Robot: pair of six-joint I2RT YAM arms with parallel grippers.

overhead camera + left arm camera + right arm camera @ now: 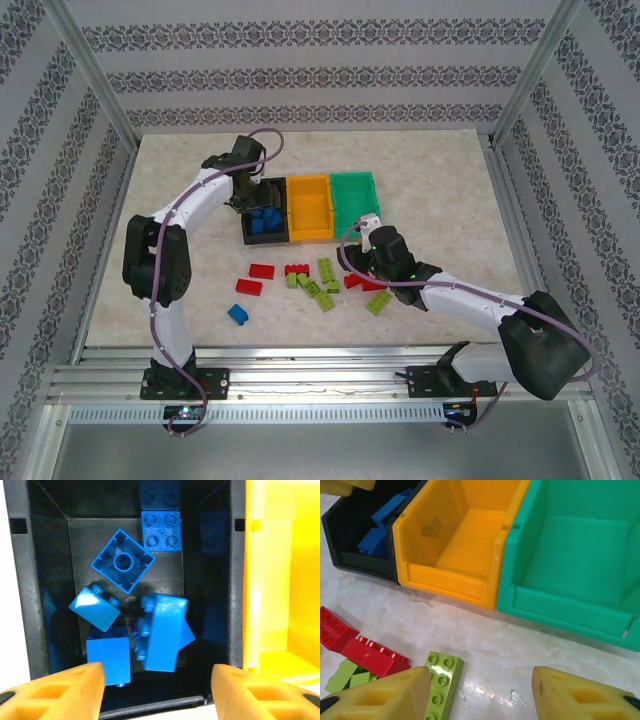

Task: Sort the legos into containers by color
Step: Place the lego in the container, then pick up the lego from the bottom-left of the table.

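Pale marbled surface (485,645): left gripper (157,676) gapes empty over the black bin (35,580) — right gripper (480,680), also apart, should shift toward 9 o'clock, straddle the lime brick (444,675) squarely, then close

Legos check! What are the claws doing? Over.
Left claw open above black bin, blue legos inside. Right claw open near lime lego. Red lego close beside. Orange-yellow bin, green bin empty.

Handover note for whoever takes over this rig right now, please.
Left claw: open, empty, over the black bin.
Right claw: open, near a lime brick on the table.
Done: several blue bricks in the black bin.
To do: one blue brick, the red bricks and the lime bricks on the table; yellow bin and green bin hold nothing yet.
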